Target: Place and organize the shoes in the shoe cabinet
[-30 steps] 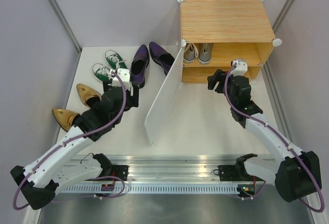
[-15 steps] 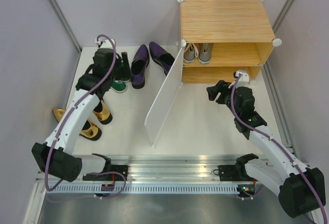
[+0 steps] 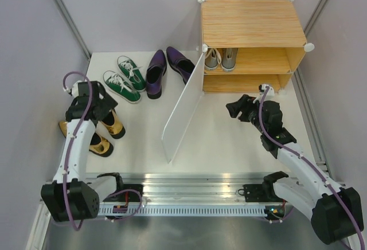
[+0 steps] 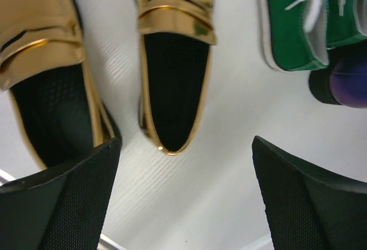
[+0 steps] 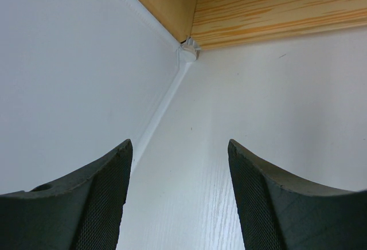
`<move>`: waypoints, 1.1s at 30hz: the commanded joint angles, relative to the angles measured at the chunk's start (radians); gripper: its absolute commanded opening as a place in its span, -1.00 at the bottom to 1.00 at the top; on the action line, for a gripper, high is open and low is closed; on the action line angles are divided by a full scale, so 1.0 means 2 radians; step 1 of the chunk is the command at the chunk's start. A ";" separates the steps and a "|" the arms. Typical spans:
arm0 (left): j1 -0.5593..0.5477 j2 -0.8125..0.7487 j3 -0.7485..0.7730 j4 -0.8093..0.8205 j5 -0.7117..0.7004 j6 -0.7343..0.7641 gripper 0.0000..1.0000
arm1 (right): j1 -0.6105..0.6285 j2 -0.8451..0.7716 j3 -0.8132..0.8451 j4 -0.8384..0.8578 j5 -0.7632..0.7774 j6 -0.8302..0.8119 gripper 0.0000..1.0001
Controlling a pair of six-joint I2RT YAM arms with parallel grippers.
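Two shiny gold shoes (image 4: pixel 172 78) (image 3: pixel 112 125) lie side by side at the left of the table, their heels toward my left gripper (image 4: pixel 186 161) (image 3: pixel 105 108), which hangs open just above them and holds nothing. Beyond them lie two green sneakers (image 3: pixel 122 85) (image 4: pixel 295 29) and two purple shoes (image 3: pixel 155 72). The shoe cabinet (image 3: pixel 252 23) stands at the back right with its white door (image 3: pixel 183 106) swung open. Grey sneakers (image 3: pixel 221 58) sit on its upper shelf. My right gripper (image 3: pixel 235 108) (image 5: pixel 179 147) is open and empty over the table in front of the lower shelf.
The open door (image 5: pixel 74 61) stands as a tall panel between the two arms. The right wrist view shows its hinge connector (image 5: pixel 188 52) and the cabinet's wooden base (image 5: pixel 275 9). Grey walls close in the table on the left, back and right.
My left arm has swung left and toward the front from the green and purple shoes to over the gold pair, its jaws spreading wider. My right gripper has drawn back a little from the cabinet.
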 commanded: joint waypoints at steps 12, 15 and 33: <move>0.096 -0.076 -0.091 -0.066 -0.018 -0.064 0.73 | 0.000 -0.007 -0.008 0.023 -0.003 0.029 0.39; 0.105 -0.077 -0.110 -0.056 -0.013 -0.067 0.64 | 0.000 -0.013 -0.008 0.021 -0.002 0.030 0.38; 0.129 0.023 -0.123 -0.010 0.074 -0.048 0.14 | 0.001 -0.045 -0.009 0.004 0.011 0.025 0.38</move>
